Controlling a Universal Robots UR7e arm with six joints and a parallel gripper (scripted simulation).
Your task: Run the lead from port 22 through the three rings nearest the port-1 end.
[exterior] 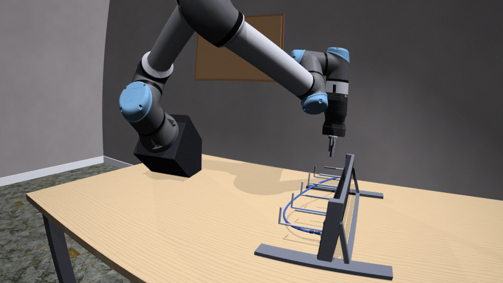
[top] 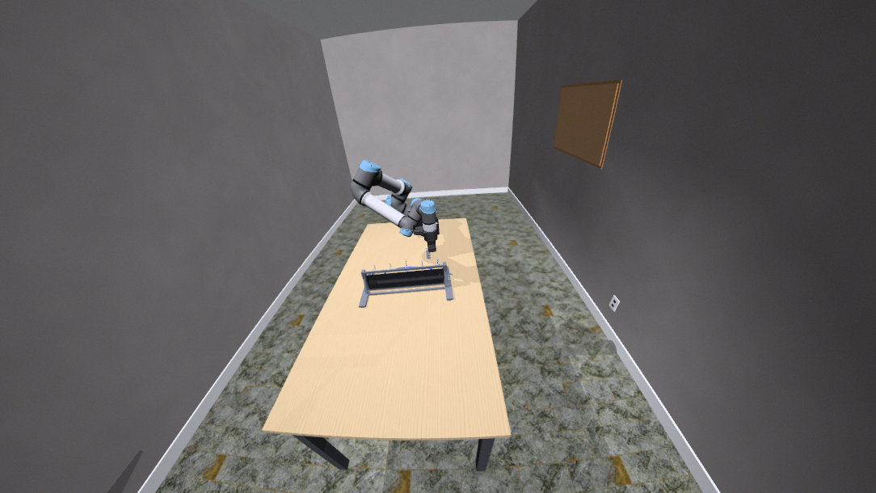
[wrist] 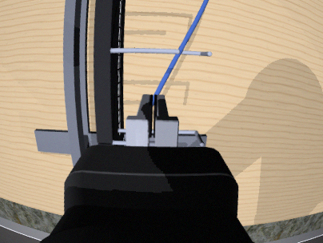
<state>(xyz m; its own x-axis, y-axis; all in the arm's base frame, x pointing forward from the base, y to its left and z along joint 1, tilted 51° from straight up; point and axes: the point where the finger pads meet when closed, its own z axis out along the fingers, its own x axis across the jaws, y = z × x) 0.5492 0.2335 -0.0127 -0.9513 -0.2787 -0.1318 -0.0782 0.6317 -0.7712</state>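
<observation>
The grey rack [top: 404, 280] [exterior: 334, 218] [wrist: 80, 66] stands on the table with its cable-manager rings [exterior: 309, 210] [wrist: 154, 51] sticking out on the side that faces the arm's base. The blue lead [exterior: 318, 182] [wrist: 186, 40] runs from a port at the near end of the panel in the exterior view. It curves out and lies along several rings toward the far end. My gripper [top: 431, 250] [exterior: 332, 154] [wrist: 153, 108] hangs a little above the far end of the rack. It is shut and holds nothing. The lead lies below it, apart from the fingers.
The rack's two long feet [exterior: 323, 262] rest flat on the wooden table [top: 392, 368] [exterior: 158, 218]. The arm's black base [exterior: 172, 147] sits at the table's far end. The table edge shows close behind the gripper in the wrist view [wrist: 32, 209].
</observation>
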